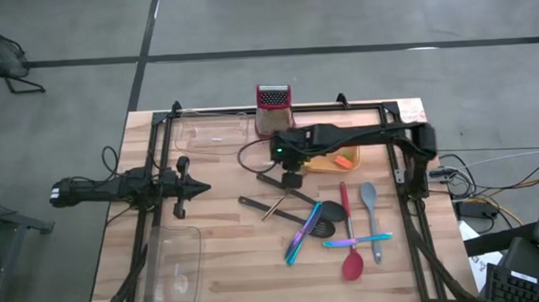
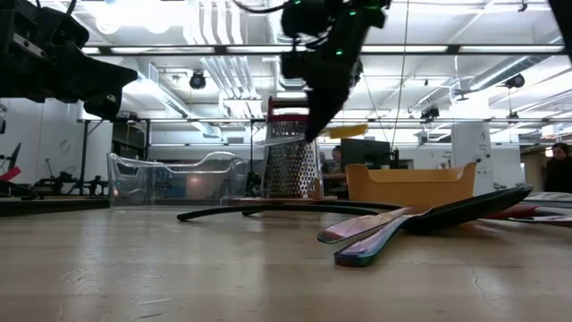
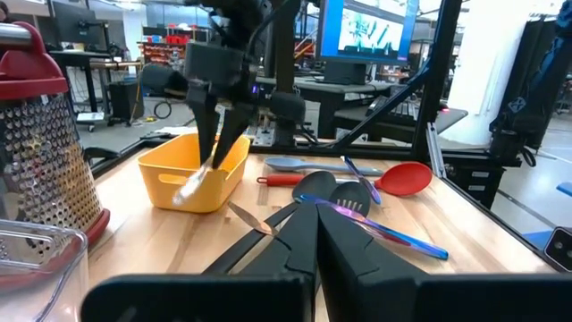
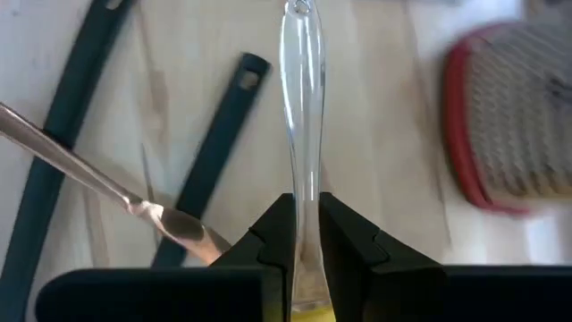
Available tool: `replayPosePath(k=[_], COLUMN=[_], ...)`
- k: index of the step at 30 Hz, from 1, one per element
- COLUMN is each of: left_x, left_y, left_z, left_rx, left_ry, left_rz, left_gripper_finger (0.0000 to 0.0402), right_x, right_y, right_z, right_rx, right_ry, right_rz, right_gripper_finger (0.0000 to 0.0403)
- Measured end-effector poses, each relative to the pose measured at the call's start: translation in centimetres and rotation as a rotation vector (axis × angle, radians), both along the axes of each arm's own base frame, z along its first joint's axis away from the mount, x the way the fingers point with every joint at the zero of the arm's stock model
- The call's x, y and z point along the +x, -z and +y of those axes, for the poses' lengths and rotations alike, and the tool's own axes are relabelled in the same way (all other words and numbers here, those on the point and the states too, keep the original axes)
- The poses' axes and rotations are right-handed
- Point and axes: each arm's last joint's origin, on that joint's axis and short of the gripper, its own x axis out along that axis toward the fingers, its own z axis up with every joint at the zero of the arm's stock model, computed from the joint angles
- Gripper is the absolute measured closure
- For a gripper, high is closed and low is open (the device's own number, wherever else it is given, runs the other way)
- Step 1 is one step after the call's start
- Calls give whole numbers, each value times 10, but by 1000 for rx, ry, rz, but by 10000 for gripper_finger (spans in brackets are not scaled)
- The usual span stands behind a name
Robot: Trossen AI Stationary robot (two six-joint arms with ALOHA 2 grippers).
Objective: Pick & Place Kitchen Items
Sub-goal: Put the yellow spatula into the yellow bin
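Observation:
My right gripper [image 1: 292, 178] hangs above the table's middle, beside the orange tub [image 1: 335, 157], shut on a clear plastic utensil [image 4: 302, 107]. On the wood to its near side lie the kitchen items: a black spoon [image 1: 275, 182], a black slotted spoon [image 1: 321, 227], a red spoon [image 1: 351, 259], a grey spoon [image 1: 370, 204] and multicoloured cutlery [image 1: 301, 238]. My left gripper [image 1: 201, 186] stays shut at the table's left, touching nothing. My right gripper pinches the clear utensil's slim handle [image 4: 302, 183] between its two fingers. The fingers [image 3: 214, 152] slant steeply down from above. The utensil sticks out beyond the fingertips, its free end [image 3: 191, 188] slanting down, lifted clear of the table and of the black spoons below it.
A steel box grater with a red top [image 1: 273, 110] stands at the far edge beside a clear tray [image 1: 216, 135]. A second clear tray [image 1: 174, 264] sits near left. A rose-coloured utensil [image 1: 274, 208] lies among the items. A black frame rail [image 1: 249, 111] borders the table.

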Motion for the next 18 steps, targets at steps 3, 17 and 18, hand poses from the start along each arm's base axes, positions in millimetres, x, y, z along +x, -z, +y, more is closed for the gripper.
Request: replayPosePath(k=[3,17,18], left_x=[0,0,0], left_y=[0,0,0], left_z=[0,0,0], left_rx=[0,0,0], left_ry=[0,0,0], left_rz=[0,0,0], left_gripper_finger=[396,396,396], right_x=[-22,-112,-116], right_y=[-3,20,23], right_z=[-1,-25,-26], right_rx=[-43,-105,-101], right_ry=[76,475,492], right_rz=[-22,-139,-143], right_gripper_finger=[366,365,365])
